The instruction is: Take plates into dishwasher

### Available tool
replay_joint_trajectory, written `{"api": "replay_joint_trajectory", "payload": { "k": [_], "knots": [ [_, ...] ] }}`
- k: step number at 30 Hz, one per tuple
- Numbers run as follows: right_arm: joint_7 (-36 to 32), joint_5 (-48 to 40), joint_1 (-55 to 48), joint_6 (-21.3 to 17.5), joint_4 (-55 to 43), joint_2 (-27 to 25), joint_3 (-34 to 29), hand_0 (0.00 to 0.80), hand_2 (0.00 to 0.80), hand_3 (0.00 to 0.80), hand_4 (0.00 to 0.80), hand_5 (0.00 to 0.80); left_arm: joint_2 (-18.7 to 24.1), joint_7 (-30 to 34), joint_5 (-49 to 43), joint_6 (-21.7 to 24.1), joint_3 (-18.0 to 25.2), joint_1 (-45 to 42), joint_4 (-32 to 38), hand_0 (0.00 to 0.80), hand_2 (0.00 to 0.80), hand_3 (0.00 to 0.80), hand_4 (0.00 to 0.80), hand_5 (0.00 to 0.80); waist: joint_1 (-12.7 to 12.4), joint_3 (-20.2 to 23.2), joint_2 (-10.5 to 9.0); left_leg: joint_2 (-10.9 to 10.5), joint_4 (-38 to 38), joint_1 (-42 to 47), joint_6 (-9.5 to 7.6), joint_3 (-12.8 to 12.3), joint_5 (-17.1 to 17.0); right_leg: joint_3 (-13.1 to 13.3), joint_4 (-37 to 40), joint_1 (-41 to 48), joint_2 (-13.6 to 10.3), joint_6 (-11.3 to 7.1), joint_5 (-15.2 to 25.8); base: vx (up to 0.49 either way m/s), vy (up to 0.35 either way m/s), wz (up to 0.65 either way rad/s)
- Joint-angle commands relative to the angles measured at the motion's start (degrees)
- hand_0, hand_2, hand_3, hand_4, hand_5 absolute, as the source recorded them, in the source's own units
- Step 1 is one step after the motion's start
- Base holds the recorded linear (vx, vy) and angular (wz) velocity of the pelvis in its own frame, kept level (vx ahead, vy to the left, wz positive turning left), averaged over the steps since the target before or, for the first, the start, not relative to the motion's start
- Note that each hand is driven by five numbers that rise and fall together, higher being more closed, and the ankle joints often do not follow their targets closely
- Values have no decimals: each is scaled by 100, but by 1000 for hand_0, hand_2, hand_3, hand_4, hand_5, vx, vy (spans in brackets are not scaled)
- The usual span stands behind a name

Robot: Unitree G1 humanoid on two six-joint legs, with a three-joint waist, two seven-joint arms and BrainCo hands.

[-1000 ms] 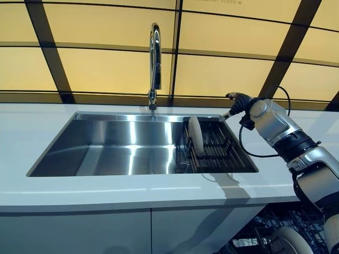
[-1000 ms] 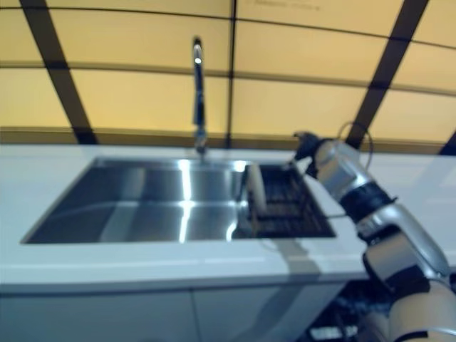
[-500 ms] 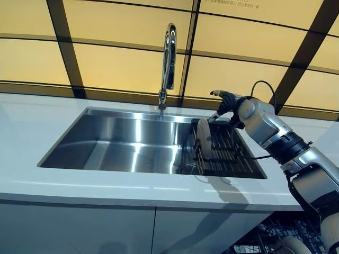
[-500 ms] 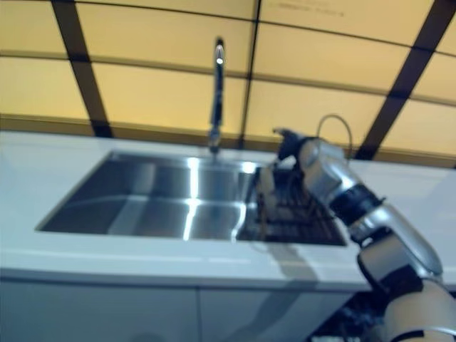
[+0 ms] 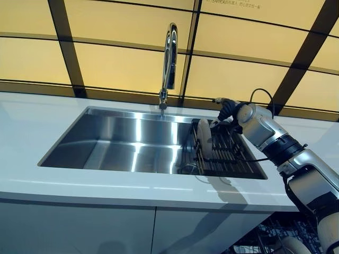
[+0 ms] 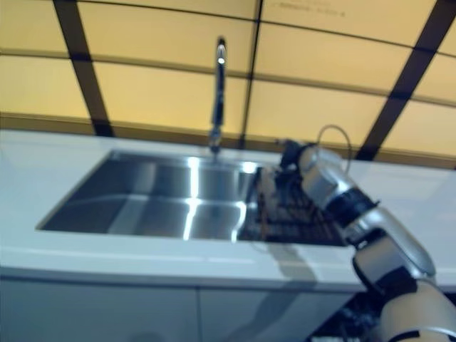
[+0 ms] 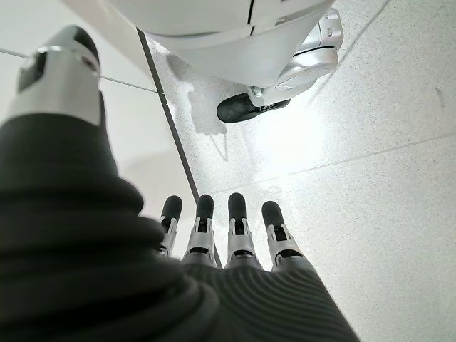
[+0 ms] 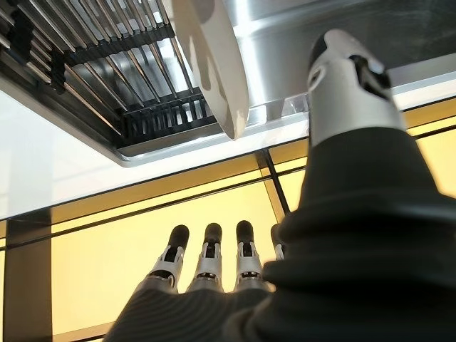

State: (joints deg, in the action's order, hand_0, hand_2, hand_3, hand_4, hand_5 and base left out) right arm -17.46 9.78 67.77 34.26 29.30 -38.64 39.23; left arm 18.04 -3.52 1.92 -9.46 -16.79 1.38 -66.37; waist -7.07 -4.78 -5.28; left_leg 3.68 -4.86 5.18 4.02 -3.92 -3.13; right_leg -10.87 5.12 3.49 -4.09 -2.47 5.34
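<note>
A white plate [image 5: 204, 138] stands on edge in a black dish rack [image 5: 229, 154] at the right end of the steel sink [image 5: 122, 143]. It also shows in the right wrist view [image 8: 210, 60]. My right hand [image 5: 224, 110] hovers over the rack's far end, just right of the plate, with fingers [image 8: 208, 258] straight and holding nothing. My left hand [image 7: 221, 235] shows only in its wrist view, open, hanging over the floor.
A tall chrome tap [image 5: 169, 61] rises behind the sink. A white counter [image 5: 106, 185] surrounds the sink. An open dishwasher rack [image 5: 270, 238] with a plate shows at the lower right, below the counter. Yellow wall panels stand behind.
The camera has shifted since a second ago. My right hand has dropped and moved in closer to the plate in the rack. The plate has not moved.
</note>
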Motion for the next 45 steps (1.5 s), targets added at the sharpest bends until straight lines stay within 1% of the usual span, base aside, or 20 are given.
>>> {"api": "replay_joint_trajectory", "payload": {
  "k": [1, 3, 4, 5, 6, 10, 17, 19, 20, 22, 25, 30, 37, 45],
  "knots": [
    [54, -303, 398, 290, 302, -156, 180, 0, 0, 0, 0, 0, 116, -105, 18, 44, -231, 450, -237, 0, 0, 0, 0, 0, -54, -141, -236, -144, -14, -26, -82, -41, 159, -128, -12, 285, -215, -376, -125, 0, 0, 0],
    [114, -671, 312, 442, 382, -111, 112, 0, 0, 0, 0, 0, 109, -106, 25, 46, -229, 452, -241, 0, 0, 0, 0, 0, -45, -146, -225, -143, -14, -24, -84, -48, 164, -120, -12, 281, -218, -372, -126, 0, 0, 0],
    [175, -1048, 194, 671, 437, -45, 11, 0, 0, 0, 0, 0, 113, -102, 44, 52, -228, 460, -250, 0, 0, 0, 0, 0, -26, -159, -219, -144, -14, -20, -84, -55, 166, -111, -12, 278, -219, -367, -121, 0, 0, 0],
    [231, -1167, 115, 733, 468, -5, -54, 0, 0, 0, 0, 0, 109, -106, 54, 54, -223, 465, -258, 0, 0, 0, 0, 0, -16, -167, -213, -143, -14, -17, -84, -61, 167, -107, -12, 277, -220, -364, -118, 0, 0, 0],
    [238, -1173, 112, 734, 466, -5, -55, 0, 0, 0, 0, 0, 110, -106, 54, 55, -224, 464, -258, 0, 0, 0, 0, 0, -17, -166, -215, -143, -14, -17, -84, -61, 167, -107, -12, 277, -220, -364, -118, 0, 0, 0],
    [479, -1651, -188, 826, 673, 105, -310, 0, 0, 0, 0, 0, 95, -110, 99, 70, -211, 480, -282, 0, 0, 0, 0, 0, 27, -187, -189, -140, -14, -2, -79, -93, 175, -78, -12, 273, -215, -354, -118, 0, 0, 0],
    [626, -2236, -381, 929, 741, 135, -512, 0, 0, 0, 0, 0, 92, -128, 149, 111, -185, 477, -319, 0, 0, 0, 0, 0, 73, -210, -183, -131, -14, 4, -73, -126, 170, -50, -12, 260, -204, -345, -113, 0, 0, 0],
    [802, -2578, -454, 1136, 697, 164, -591, 0, 0, 0, 0, 0, 98, -126, 166, 116, -176, 476, -327, 0, 0, 0, 0, 0, 93, -214, -181, -129, -14, 12, -71, -131, 169, -33, -16, 260, -200, -342, -113, 0, 0, 0],
    [949, -2746, -486, 1156, 681, 179, -619, 0, 0, 0, 0, 0, 97, -127, 171, 121, -173, 474, -328, 0, 0, 0, 0, 0, 99, -215, -180, -129, -14, 15, -71, -134, 170, -28, -18, 261, -199, -340, -114, 0, 0, 0],
    [1208, -3106, -674, 1156, 652, 256, -799, 0, 0, 0, 0, 0, 81, -146, 207, 155, -152, 456, -339, 0, 0, 0, 0, 0, 128, -223, -166, -131, -14, 24, -74, -138, 174, -11, -20, 258, -189, -332, -121, 2, 9, -3],
    [1398, -3243, -810, 1170, 596, 291, -916, 0, 0, 0, 0, 0, 62, -157, 235, 178, -128, 448, -356, 0, 0, 0, 0, 0, 153, -223, -151, -131, -14, 24, -74, -147, 176, 7, -16, 258, -185, -328, -126, 0, 0, 0],
    [1439, -3239, -886, 1144, 521, 258, -993, 0, 0, 0, 0, 0, 45, -179, 257, 178, -142, 464, -382, 0, 0, 0, 0, 0, 174, -223, -153, -131, -14, 23, -71, -153, 174, 24, -12, 258, -183, -337, -122, 0, 0, 0],
    [1516, -3470, -800, 1103, 497, 301, -997, 0, 0, 0, 0, 0, 33, -198, 261, 169, -174, 465, -390, 0, 0, 0, 0, 0, 182, -218, -142, -138, -14, 25, -71, -149, 173, 30, -14, 251, -177, -328, -124, 0, 0, 0],
    [1657, -3602, -765, 945, 526, 370, -999, 0, 0, 0, 0, 0, 8, -210, 277, 165, -204, 471, -403, 0, 0, 0, 0, 0, 175, -214, -127, -146, -14, 14, -73, -142, 166, 24, -12, 242, -179, -323, -120, 0, 0, 0]
  ]
}}
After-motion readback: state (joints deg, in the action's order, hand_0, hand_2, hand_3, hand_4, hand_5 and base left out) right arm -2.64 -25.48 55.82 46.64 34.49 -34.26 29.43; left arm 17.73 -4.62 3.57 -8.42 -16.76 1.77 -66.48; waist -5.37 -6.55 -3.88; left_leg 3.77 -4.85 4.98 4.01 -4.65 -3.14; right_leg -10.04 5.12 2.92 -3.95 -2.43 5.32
